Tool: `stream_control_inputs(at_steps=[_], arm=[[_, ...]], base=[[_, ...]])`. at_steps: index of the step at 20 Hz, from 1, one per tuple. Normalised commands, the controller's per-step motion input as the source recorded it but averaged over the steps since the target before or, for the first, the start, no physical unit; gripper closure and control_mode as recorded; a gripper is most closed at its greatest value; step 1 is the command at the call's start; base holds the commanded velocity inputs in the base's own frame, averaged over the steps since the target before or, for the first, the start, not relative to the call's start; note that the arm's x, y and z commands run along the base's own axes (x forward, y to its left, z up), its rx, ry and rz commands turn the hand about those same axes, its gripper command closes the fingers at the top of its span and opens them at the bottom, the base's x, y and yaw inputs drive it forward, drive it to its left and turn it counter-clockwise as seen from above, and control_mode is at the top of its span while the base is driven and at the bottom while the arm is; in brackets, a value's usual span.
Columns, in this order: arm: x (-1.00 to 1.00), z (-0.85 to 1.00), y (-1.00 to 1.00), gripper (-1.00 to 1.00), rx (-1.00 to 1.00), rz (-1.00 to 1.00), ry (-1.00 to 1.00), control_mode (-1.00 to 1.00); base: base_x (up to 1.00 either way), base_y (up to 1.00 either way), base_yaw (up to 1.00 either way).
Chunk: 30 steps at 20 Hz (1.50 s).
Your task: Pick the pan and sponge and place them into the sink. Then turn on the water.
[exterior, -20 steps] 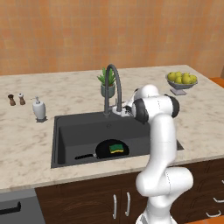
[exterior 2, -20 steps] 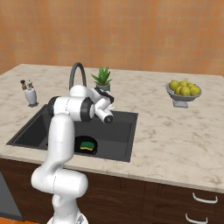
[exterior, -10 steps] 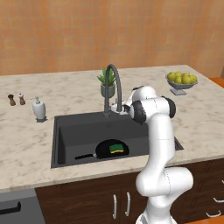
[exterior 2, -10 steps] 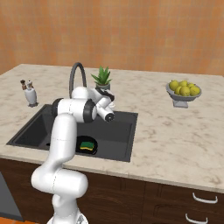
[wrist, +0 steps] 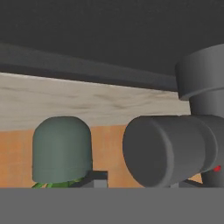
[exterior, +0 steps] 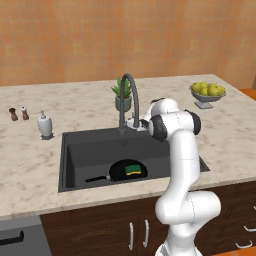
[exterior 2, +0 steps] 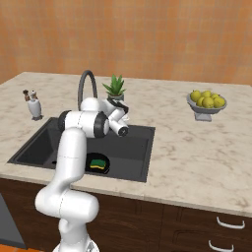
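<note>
The pincer (exterior: 136,123) sits at the faucet (exterior: 128,100) base; whether its jaws grip the handle (wrist: 168,148) I cannot tell. Below and nearer than it, the pan (exterior: 126,170) carries the sponge (exterior: 133,169) in the sink (exterior: 75,155). Beyond stands 1 potted plant (exterior: 124,94).

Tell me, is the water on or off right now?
Off: no stream falls from the faucet into the sink.
</note>
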Motion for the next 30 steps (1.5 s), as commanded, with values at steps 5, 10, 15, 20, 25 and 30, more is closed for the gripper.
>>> stream_control_inputs(at_steps=[5,10,15,20,25,30], arm=[[0.02,-0.20,-0.28,1.00,0.03,-0.05,0.00,-1.00],[0.12,-0.27,-0.54,1.00,0.12,-0.20,0.06,-1.00],[0.16,-0.35,-0.57,1.00,0.13,-0.23,0.14,-1.00],[0.09,-0.35,-0.83,1.00,0.19,-0.16,0.15,-1.00],[0.00,-0.12,-1.00,1.00,0.38,-0.01,0.04,-1.00],[0.00,-0.13,-1.00,1.00,0.38,0.00,0.04,-1.00]], base=[[0.00,0.00,0.00],[0.00,0.00,0.00],[0.00,0.00,0.00],[0.00,0.00,0.00],[0.00,0.00,0.00],[0.00,0.00,0.00]])
